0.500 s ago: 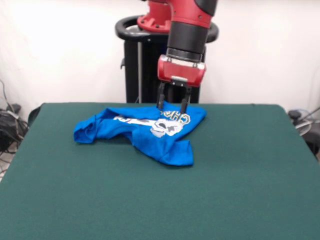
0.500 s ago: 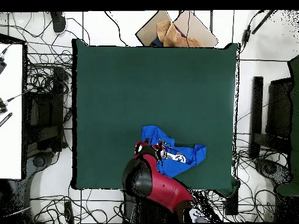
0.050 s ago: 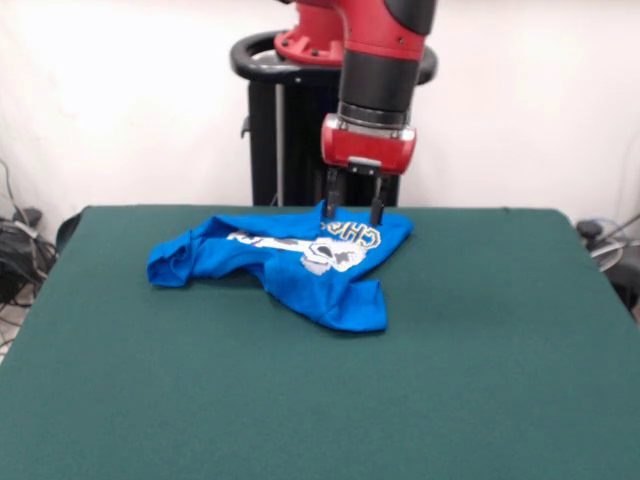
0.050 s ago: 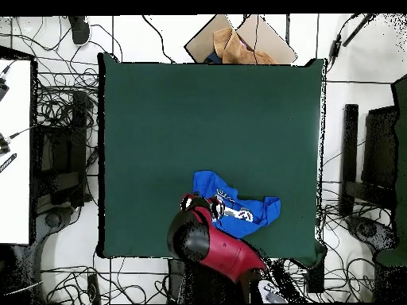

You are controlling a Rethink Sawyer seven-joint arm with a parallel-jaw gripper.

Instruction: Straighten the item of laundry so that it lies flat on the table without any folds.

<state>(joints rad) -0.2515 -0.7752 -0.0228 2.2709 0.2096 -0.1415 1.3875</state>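
Note:
The item of laundry (image 3: 290, 262) is a bright blue T-shirt with a white print, lying crumpled and folded over itself on the far middle part of the green table (image 3: 480, 340). One bunched end points left and a folded flap points toward the camera. My gripper (image 3: 352, 215) hangs straight down over the shirt's far right edge. It is open, and its two black fingers (image 3: 330, 203) stand apart with their tips well above the cloth and nothing held between them. In the overhead view the shirt (image 4: 242, 208) lies near the table's bottom edge, and the arm (image 4: 199, 237) hides its left part.
The black pedestal (image 3: 275, 130) stands just behind the table's far edge. Cables and dark equipment (image 4: 60, 159) lie on the floor around the table. Cardboard (image 4: 238, 44) sits beyond the top edge in the overhead view.
The gripper has shifted slightly down in the front view and is still open. The shirt has not visibly moved.

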